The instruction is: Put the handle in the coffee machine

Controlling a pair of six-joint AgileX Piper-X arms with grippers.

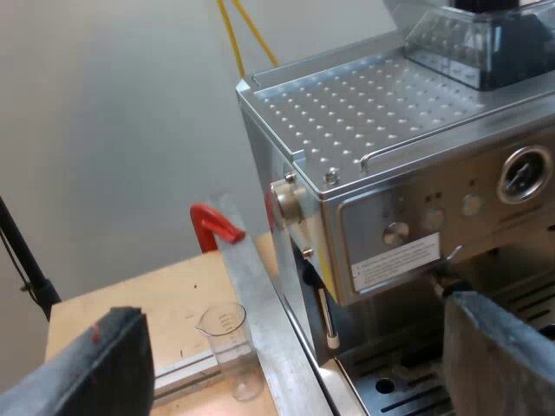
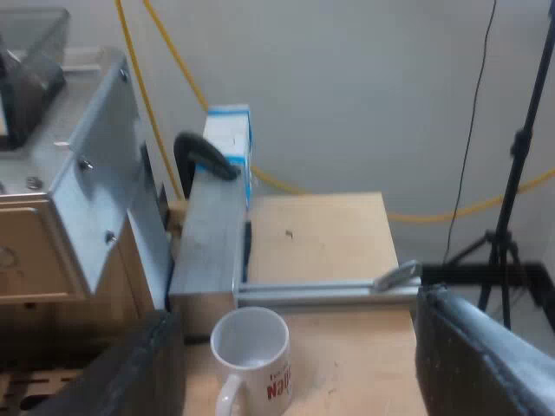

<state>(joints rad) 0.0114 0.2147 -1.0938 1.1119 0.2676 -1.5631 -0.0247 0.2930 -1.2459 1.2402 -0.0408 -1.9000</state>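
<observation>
So the boxy stainless-steel espresso machine with the dark bean hopper on top is right ahead of my left gripper, whose fingers are spread wide with nothing in them. My right gripper is the same, released and empty, hovering over a white mug on the wooden surface. Honestly can't tell where the metal holder is from here. My worry is bumping stuff while reaching around. The clear measuring glass just beside the machine looks tippy, and the mug sits close under my fingers. Count: one machine, one glass, one mug, plus two clamps, one red clamp and one black clamp.
</observation>
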